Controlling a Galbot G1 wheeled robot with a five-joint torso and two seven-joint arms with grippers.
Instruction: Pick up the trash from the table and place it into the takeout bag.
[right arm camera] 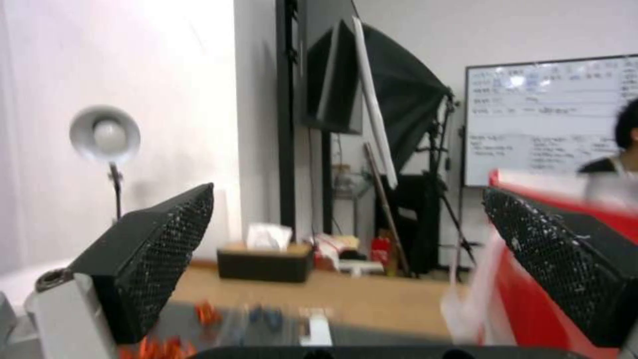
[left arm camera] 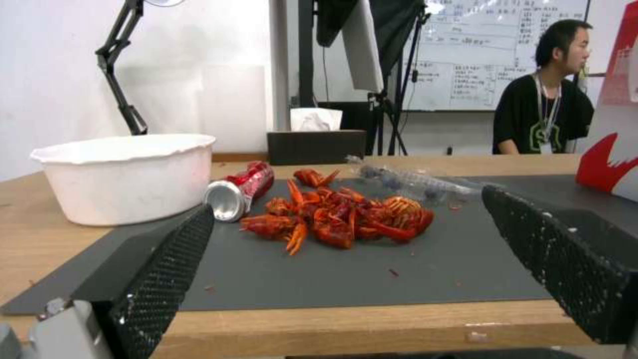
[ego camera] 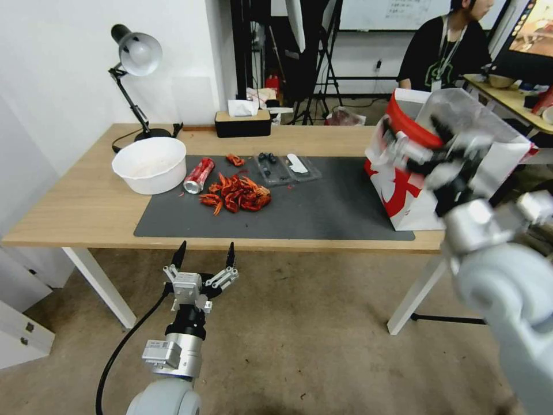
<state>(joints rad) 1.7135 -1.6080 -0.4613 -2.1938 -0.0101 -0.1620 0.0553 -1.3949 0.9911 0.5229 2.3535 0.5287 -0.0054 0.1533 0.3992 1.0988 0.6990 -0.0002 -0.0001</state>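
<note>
On the table, a red soda can lies on its side on the dark mat, beside a pile of red shellfish leftovers. A clear plastic food container lies behind them, and a white bowl stands left of the can. The red-and-white takeout bag stands open at the mat's right end. My left gripper hangs open just in front of the table's front edge, above the tabletop, facing the leftovers and can. My right gripper is raised at the bag's mouth, open and holding nothing.
A black desk lamp and a dark tissue box stand at the table's back edge. A person sits at another desk behind the bag. Bare floor lies in front of the table.
</note>
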